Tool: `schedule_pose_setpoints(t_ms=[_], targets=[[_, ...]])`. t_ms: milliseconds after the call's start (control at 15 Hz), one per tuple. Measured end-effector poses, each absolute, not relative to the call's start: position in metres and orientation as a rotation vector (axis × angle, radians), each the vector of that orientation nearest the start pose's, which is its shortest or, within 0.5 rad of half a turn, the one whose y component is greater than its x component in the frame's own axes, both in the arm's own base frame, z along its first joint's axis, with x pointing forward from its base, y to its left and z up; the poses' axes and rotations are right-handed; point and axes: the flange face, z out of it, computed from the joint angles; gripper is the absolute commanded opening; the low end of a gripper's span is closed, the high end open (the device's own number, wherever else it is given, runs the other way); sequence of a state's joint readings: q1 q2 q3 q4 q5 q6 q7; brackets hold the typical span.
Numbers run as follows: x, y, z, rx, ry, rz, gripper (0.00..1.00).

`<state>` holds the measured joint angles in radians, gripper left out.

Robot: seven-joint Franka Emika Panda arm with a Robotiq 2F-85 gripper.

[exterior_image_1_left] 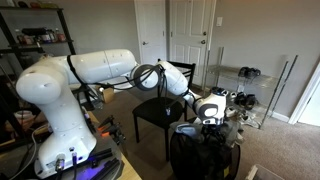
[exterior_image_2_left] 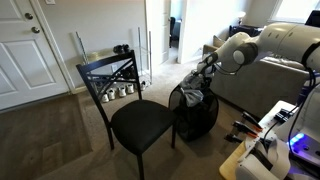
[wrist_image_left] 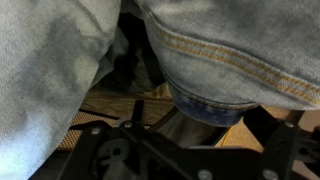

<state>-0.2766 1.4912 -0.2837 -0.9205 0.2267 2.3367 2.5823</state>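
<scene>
The pincer (exterior_image_1_left: pixel 210 117) hangs with its jaws spread wide and nothing between them, pointing down into the mouth of a black hamper (exterior_image_2_left: pixel 195 122) that stands on the carpet. In the wrist view pale blue jeans (wrist_image_left: pixel 232 62) fill about half the picture, mostly its top and left, so they lie straight ahead of the pincer and very near it; whether a fingertip already touches the cloth cannot be told. A stitched hem runs across that view from left to right, dipping a little towards the right, so the fold's long axis lies crosswise to the line of approach, and a second fold of the same denim hangs at the left. Dark clothing and the hamper's mesh show in the gap beneath. Just beside the hamper is a black chair (exterior_image_2_left: pixel 140 122), its seat bare. Farther off are a wire rack (exterior_image_1_left: pixel 246 88) against the wall and white doors (exterior_image_2_left: pixel 28 50).
</scene>
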Motion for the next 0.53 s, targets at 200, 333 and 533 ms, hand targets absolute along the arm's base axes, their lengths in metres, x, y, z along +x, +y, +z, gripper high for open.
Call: schedule_pose_setpoints(t_ms=[200,333,533], targets=[[0.6556,-0.3161,-0.0523,-0.142,3.231,-0.141,0.73],[0.6557,-0.3176,-0.0514,-0.139,3.229,-0.143,0.59],[0.6566,-0.3214,-0.0484,-0.132,3.221,-0.147,0.40]])
